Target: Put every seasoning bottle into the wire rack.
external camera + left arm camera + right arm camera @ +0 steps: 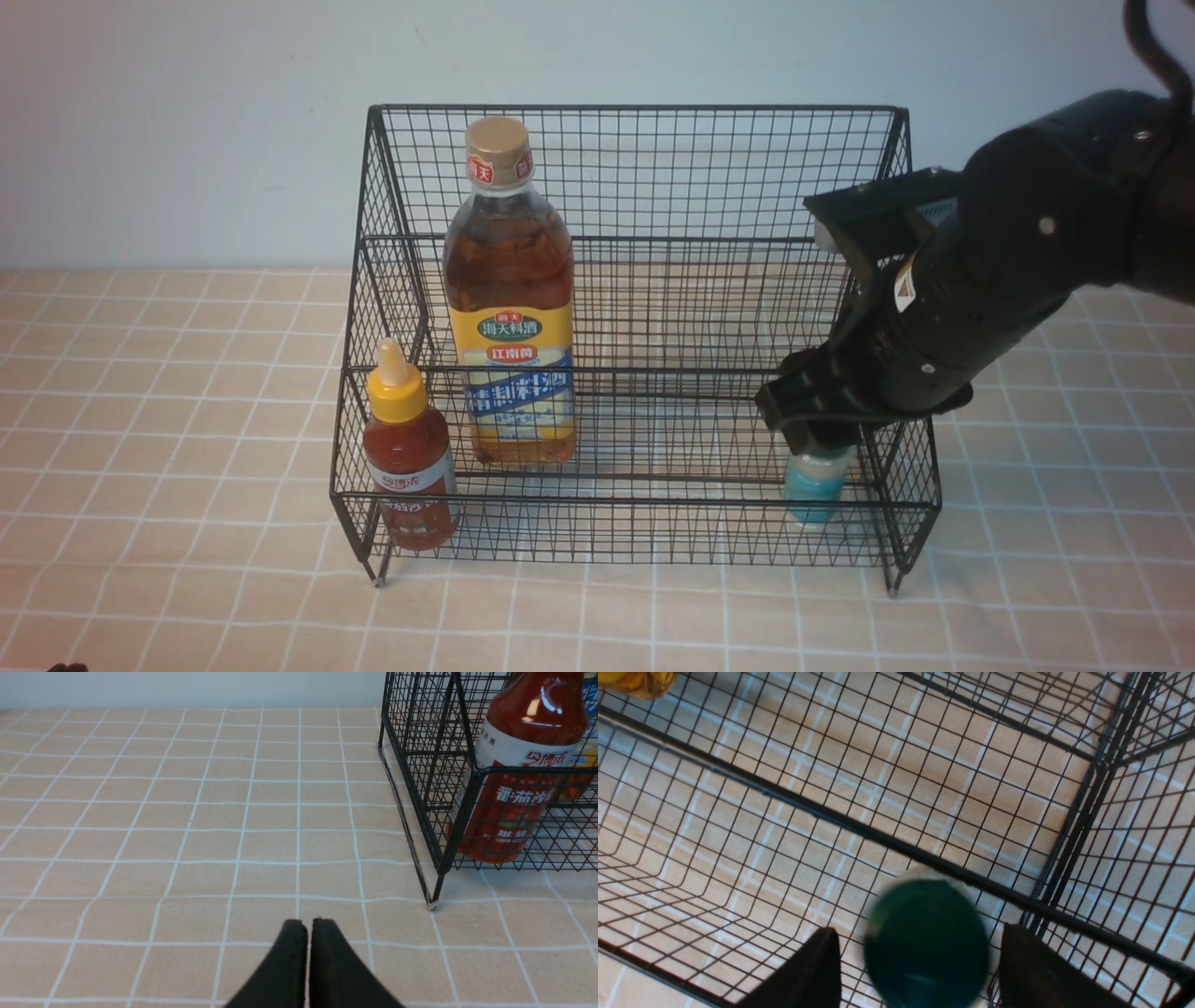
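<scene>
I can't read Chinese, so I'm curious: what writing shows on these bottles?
Tall amber bottle: "海天料酒" in the green oval; big white characters on the blue band below, too blurred to quote.
Red sauce bottle: "番茄沙司"; red brand script and fine print unreadable.
Teal shaker: no readable text.

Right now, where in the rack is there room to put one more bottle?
The middle of the wire rack is bare, between the tall amber bottle and the teal shaker. The left end is crowded, with the red sauce bottle beside the amber one. The right gripper fills the right corner.
</scene>
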`<action>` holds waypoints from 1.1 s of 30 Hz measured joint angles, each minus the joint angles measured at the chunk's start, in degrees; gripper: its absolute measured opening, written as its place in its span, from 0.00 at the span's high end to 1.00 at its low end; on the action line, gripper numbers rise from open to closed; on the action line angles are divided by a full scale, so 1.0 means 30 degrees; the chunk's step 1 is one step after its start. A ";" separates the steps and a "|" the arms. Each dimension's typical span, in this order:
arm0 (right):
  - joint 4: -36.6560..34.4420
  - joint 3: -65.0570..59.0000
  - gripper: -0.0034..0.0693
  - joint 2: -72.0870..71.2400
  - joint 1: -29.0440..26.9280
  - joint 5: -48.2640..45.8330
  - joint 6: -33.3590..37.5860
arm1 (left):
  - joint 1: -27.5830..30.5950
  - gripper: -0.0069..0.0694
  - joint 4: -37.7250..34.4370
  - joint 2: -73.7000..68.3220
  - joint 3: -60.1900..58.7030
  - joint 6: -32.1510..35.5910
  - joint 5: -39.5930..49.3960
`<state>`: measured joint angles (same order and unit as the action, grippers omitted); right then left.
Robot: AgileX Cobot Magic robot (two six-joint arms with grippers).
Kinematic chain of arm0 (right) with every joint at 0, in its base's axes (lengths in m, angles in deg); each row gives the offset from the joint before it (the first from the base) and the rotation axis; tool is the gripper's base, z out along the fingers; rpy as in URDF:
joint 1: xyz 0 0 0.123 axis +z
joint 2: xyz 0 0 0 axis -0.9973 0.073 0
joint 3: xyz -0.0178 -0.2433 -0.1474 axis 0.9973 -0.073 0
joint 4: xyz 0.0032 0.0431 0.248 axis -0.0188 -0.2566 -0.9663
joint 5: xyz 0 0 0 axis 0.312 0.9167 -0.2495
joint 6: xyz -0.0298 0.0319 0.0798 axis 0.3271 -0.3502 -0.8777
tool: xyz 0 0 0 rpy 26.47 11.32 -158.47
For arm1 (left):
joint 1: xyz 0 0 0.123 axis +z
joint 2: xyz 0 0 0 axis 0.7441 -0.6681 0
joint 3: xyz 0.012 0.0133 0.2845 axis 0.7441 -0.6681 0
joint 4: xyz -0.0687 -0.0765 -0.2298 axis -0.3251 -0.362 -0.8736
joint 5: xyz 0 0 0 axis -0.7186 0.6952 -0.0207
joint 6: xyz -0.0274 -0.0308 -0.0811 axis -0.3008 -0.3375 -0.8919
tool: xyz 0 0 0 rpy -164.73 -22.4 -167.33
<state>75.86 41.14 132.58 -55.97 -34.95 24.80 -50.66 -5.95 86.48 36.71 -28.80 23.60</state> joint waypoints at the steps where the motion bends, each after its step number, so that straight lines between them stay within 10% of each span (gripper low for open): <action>1: 0.0000 0.0000 0.37 0.0000 0.0000 0.0000 0.0000 | 0.0000 0.92 0.0000 0.0000 0.0000 0.0000 0.0000; 13: 0.0000 0.1914 0.38 -0.0519 0.0000 -0.2852 0.0000 | 0.0000 0.92 0.0000 0.0000 0.0000 0.0000 0.0000; 24: 0.0265 0.4357 0.84 -0.9695 0.0000 -0.4997 0.0019 | 0.0000 0.92 0.0000 0.0000 0.0000 0.0000 0.0011; 33: 0.1617 -0.3737 0.97 -2.2632 0.0000 0.3867 -0.0068 | 0.0000 0.92 0.0000 0.0000 0.0000 0.0000 0.0011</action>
<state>80.71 29.93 64.68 -55.97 -23.35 24.60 -50.66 -5.95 86.48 36.71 -28.80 23.63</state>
